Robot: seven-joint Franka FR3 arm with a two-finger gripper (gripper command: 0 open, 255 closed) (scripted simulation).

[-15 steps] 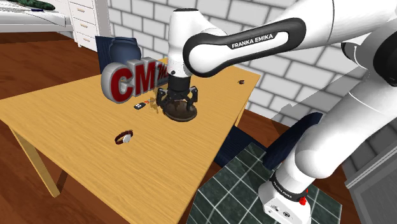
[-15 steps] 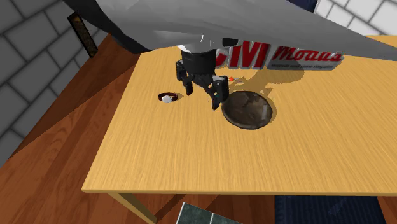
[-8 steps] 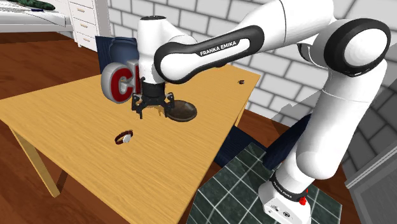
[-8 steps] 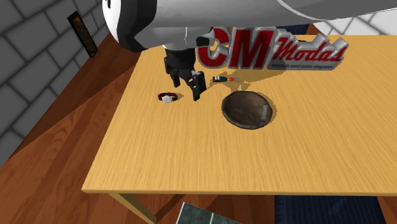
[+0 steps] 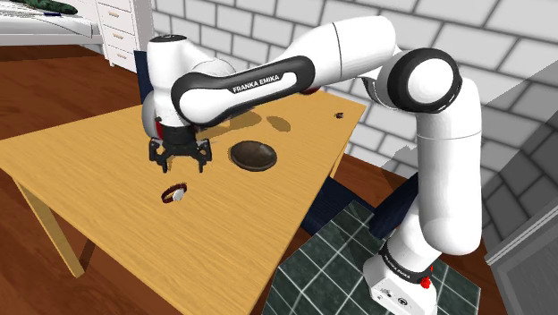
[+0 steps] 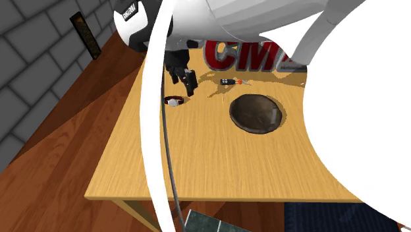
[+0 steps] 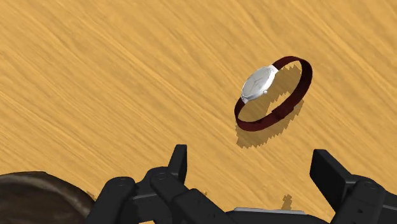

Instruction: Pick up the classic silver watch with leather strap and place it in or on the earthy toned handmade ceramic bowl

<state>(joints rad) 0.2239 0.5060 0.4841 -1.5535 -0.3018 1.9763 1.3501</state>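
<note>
Log, approach phase. Over the last sec the gripper [image 5: 180, 163] has swung off its spot above the bowl [image 5: 253, 156] and crossed the table [image 5: 107, 237] toward the shoulder view's left. It now hangs just short of the watch [image 5: 173, 192], above it, not touching. Fingers spread wide, nothing btwn them. The watch hasn't budged: same spot on the bare wood, well apart from the bowl and near the table's edge in the second ext. view [image 6: 174, 101]. Wrist cam shows it [image 7: 259, 83] standing on its looped dark-red strap, silver face tilted up, lying beyond the fingertips of the gripper [image 7: 251, 159] and off their centre line; the bowl's rim [image 7: 38, 194] sits back behind one finger. Meaning for you: transit is essentially done, grasp not started. My read: you need a small lateral corr. to centre the strap loop btwn the fingers, then descend. The thin loop may tip or skid if one finger lands first. The bowl [image 6: 256, 113] is empty, so the place step is wholly ahead.
</note>
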